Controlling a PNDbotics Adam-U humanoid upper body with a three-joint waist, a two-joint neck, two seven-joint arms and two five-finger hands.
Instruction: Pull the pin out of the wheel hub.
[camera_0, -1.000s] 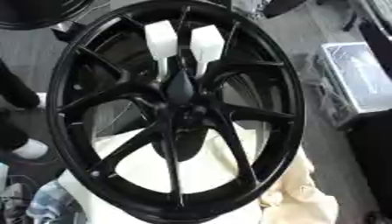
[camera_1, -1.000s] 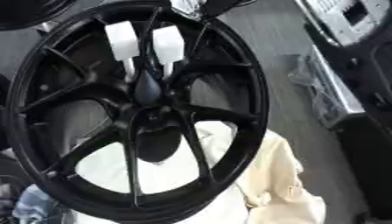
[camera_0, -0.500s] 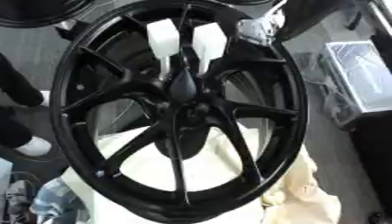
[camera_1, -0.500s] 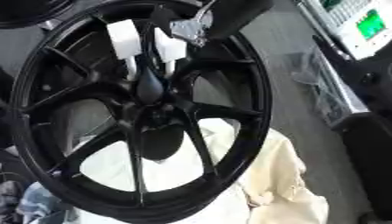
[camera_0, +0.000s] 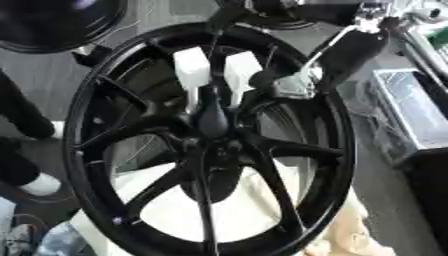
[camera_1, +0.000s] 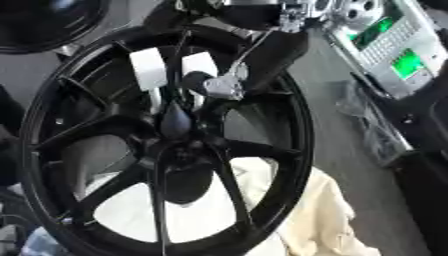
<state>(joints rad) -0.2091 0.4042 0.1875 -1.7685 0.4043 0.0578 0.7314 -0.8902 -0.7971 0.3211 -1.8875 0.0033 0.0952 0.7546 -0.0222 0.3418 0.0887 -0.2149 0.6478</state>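
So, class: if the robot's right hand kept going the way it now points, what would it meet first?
Most likely the right-hand white block near the hub: the right hand points down-left at it. Depth is unclear, so it may already touch.

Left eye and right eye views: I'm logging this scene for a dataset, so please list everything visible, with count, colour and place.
Wheel: one, black, spoked, filling the middle.
Hub: one, black, at the wheel's centre.
White blocks: two, side by side behind the upper spokes.
Cloth: one, cream, under the wheel's lower part.
Second dark wheel: one, black, upper left corner.
Device with green screen: one, grey, upper right.
Clear plastic container: one, right edge.
Pin: cannot make out.
Right hand: one, black and silver, reaching from the upper right to just above the hub; finger pose unclear.
Left hand: not visible.
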